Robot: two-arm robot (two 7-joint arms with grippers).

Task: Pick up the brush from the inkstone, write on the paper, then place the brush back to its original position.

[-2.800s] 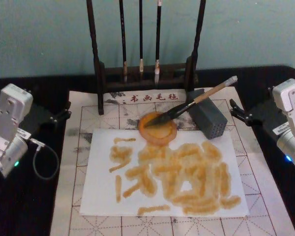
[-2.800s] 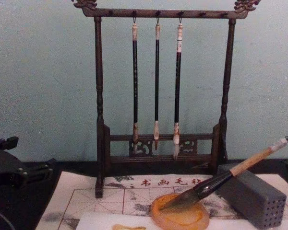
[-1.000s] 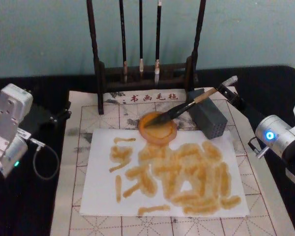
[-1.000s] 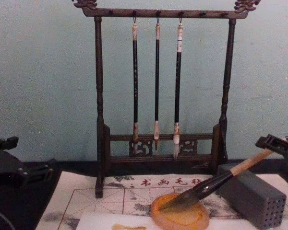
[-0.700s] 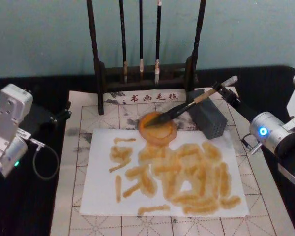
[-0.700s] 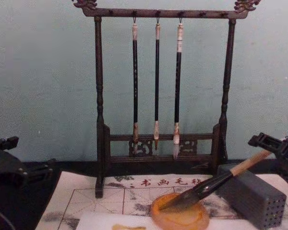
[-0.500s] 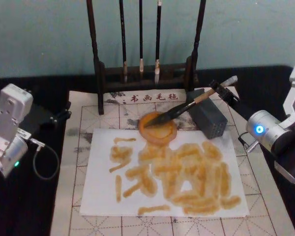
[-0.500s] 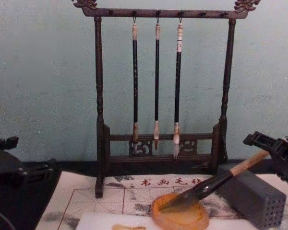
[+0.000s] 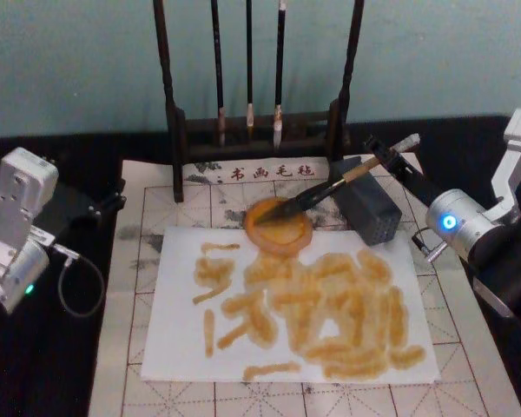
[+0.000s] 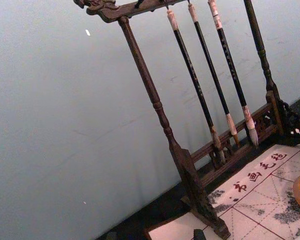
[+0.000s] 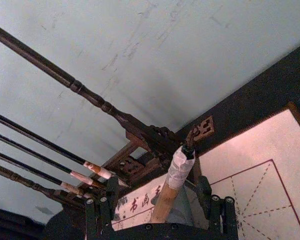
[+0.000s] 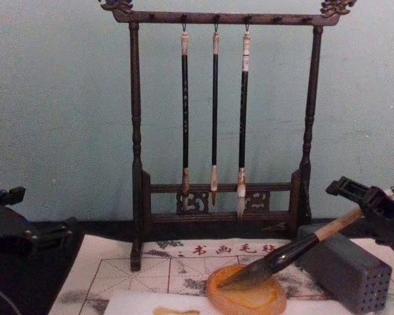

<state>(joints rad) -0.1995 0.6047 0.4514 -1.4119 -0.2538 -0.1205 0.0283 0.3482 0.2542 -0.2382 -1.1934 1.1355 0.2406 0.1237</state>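
Well, the brush (image 9: pixel 343 178) lay tilted, with its dark tip in the round orange inkstone (image 9: pixel 278 234) and its tan handle leaning across the top of the grey block (image 9: pixel 371 211) just to the right. The right gripper (image 9: pixel 389 161) reached in from the right side. Its two black fingers (image 11: pixel 99 216) stood wide apart, one on each side of the handle near the white end. The left gripper (image 9: pixel 109 198) sat parked well away, by the left edge of the grid mat (image 9: pixel 139 261). Just behind the inkstone stood the tall dark brush rack (image 9: pixel 175 130) with three thin brushes (image 9: pixel 248 78) hanging in it, so the far side was crowded. In front of the inkstone lay the white paper (image 9: pixel 175 347), covered in orange strokes, with some bare white along its left side. The black table (image 9: pixel 69 365) showed on both sides of the mat. From above, the head view showed the whole paper. From the side, the chest view showed the brush slanting up from the dish to the gripper, and the rack's top bar. The right wrist view showed a gap between each finger and the handle.
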